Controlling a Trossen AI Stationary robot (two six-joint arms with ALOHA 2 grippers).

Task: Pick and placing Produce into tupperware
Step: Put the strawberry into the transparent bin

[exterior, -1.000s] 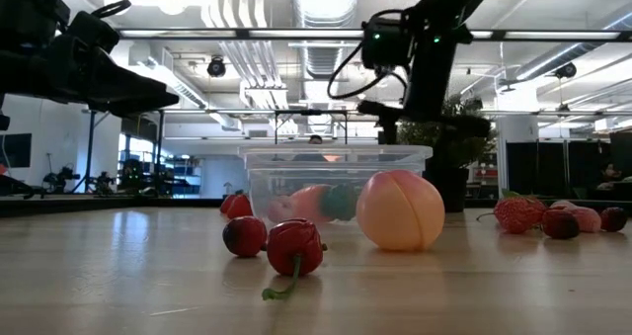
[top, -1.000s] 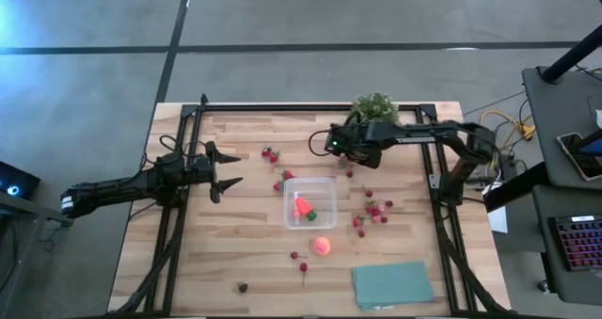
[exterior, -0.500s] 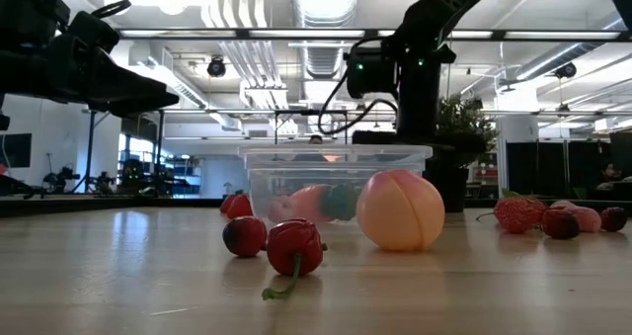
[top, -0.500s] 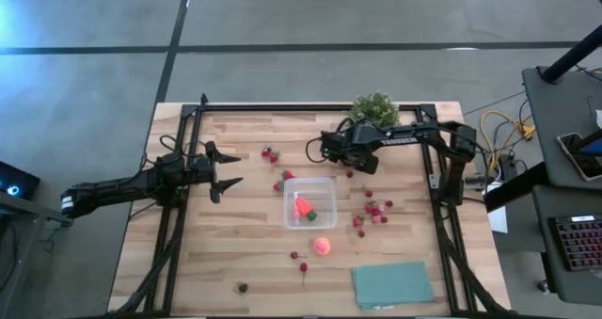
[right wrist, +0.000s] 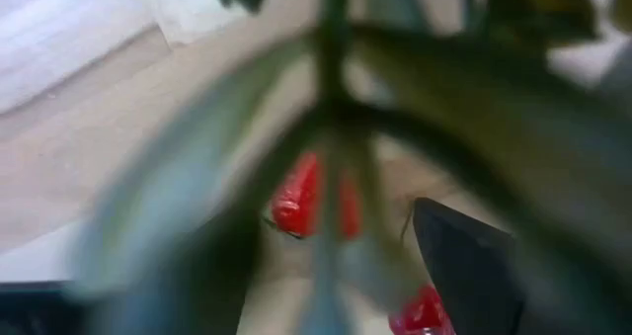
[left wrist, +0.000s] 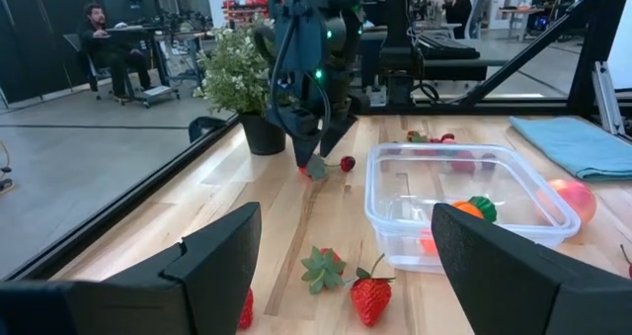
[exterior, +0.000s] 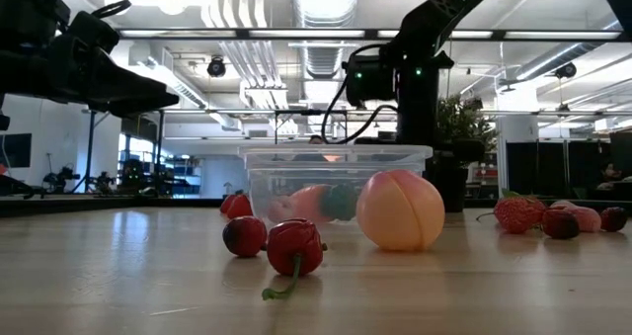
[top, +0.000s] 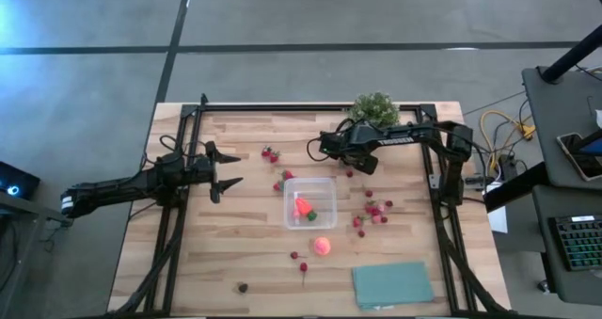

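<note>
**Right claw low over a strawberry by the plant**

Right gripper point(top: 350, 165), from above, sits on the far side of the small clear square plastic tupperware point(top: 310, 202), near the bushy green potted plant point(top: 374, 106); its fingertips are too small here for you to judge. An orange-red piece with a green end point(top: 303, 208) already lies inside the box. Left gripper point(top: 229, 172) waits well apart with its fingers spread.

From table height, the pink-orange peach-like ball point(exterior: 400, 210) stands just in front of the box, and the right arm's fingertips are lost behind it.

Left wrist camera gives your best look: the right fingers point(left wrist: 318, 155) taper down to a tiny red strawberry point(left wrist: 316, 168), with a dark cherry point(left wrist: 347, 163) just beside. Centre on the strawberry so the cherry is not nudged away.

Right wrist camera is blocked by blurred leaves; only red shapes show. Whether the claw has closed on the berry, you cannot tell.
</note>
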